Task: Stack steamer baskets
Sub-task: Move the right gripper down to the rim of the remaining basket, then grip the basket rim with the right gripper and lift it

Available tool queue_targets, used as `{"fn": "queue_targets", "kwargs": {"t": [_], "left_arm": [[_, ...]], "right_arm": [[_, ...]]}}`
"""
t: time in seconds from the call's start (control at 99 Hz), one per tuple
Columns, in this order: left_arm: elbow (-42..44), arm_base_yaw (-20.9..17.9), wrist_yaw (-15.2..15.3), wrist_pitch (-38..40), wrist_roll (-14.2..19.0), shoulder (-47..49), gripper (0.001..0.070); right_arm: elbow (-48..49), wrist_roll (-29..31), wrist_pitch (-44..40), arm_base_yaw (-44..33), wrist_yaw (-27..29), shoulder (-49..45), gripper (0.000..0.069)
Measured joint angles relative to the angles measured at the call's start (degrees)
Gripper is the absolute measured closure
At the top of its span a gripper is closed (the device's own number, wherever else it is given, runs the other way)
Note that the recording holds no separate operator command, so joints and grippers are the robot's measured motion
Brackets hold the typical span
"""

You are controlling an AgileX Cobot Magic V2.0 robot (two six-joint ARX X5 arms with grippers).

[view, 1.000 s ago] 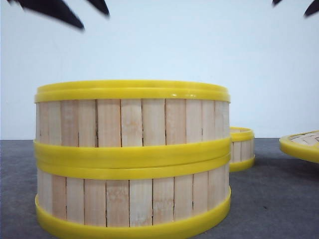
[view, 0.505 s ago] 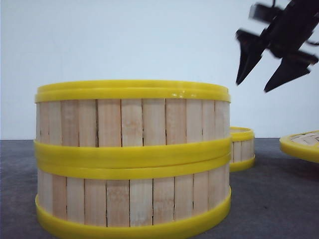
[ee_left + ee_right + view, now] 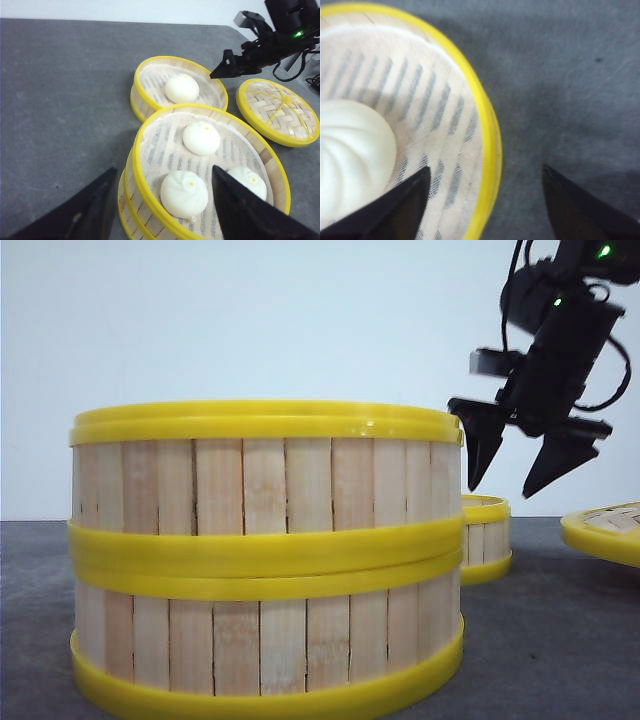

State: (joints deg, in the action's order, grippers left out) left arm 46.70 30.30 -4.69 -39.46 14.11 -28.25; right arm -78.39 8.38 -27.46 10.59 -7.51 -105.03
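Grey table under a white wall; woven lid with yellow rim lying flat; white buns on pale cloth liners.

Two steamer baskets stacked; third basket stands behind.

Three steamer baskets are counted, two stacked and one single at their 12 o'clock, along with one woven lid at the 2 o'clock, four white buns inside the baskets, and two grippers.
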Motion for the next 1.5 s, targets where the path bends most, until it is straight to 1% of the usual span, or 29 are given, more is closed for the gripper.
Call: {"fn": "queue_targets", "kwargs": {"t": [0.162,0.212,0.263,0.303,0.424,0.454,0.515,0.747,0.868,1.01,1.121,1.202,1.343,1.504], "left_arm": [[0.0,0.0,0.0,-0.87,0.55,0.33,0.0356],[0.0,0.0,0.0,-0.85,0.59,0.46,0.0356],[0.0,0.0,0.0,-0.9,0.66,0.5,0.0356],[0.0,0.0,0.0,-0.9,0.74,0.52,0.0356],[0.0,0.0,0.0,-1.05,1.03,0.52,0.0356],[0.0,0.0,0.0,-1.03,1.09,0.5,0.0356],[0.0,0.0,0.0,-1.05,1.18,0.5,0.0356],[0.0,0.0,0.0,-1.05,1.2,0.52,0.0356],[0.0,0.0,0.0,-1.11,1.2,0.52,0.0356],[0.0,0.0,0.0,-1.55,1.2,0.52,0.0356],[0.0,0.0,0.0,-2.19,1.2,0.52,0.0356],[0.0,0.0,0.0,-2.69,1.2,0.52,0.0356],[0.0,0.0,0.0,-3.85,1.2,0.52,0.0356],[0.0,0.0,-0.13,-4.02,1.18,0.52,0.0356]], "right_arm": [[0.0,0.46,0.7,0.79,1.01,-2.12,0.0302],[0.0,0.63,0.85,1.07,1.33,-2.71,0.0323],[0.0,0.9,0.92,1.16,1.38,-3.28,0.0367],[0.0,0.98,0.94,1.46,1.66,-3.52,0.0415],[0.0,1.09,1.33,1.92,4.07,-3.61,0.0604],[0.0,1.75,1.46,2.01,4.39,-3.63,0.063],[0.0,2.03,1.95,2.16,4.63,-3.63,0.0653],[0.0,2.71,1.81,2.25,5.29,-3.52,0.066],[-0.59,3.04,-0.11,1.36,5.25,-1.6,0.066],[-3.28,2.97,-2.8,-0.44,5.55,4.24,0.066],[-7.61,2.51,-4.92,-1.7,5.29,9.64,0.066],[-11.3,1.88,-8.31,-2.08,5.33,13.0,0.066],[-15.3,-1.25,-15.69,-1.07,2.47,17.86,0.066],[-15.52,-3.02,-20.04,2.21,-1.51,23.06,0.066]]}}
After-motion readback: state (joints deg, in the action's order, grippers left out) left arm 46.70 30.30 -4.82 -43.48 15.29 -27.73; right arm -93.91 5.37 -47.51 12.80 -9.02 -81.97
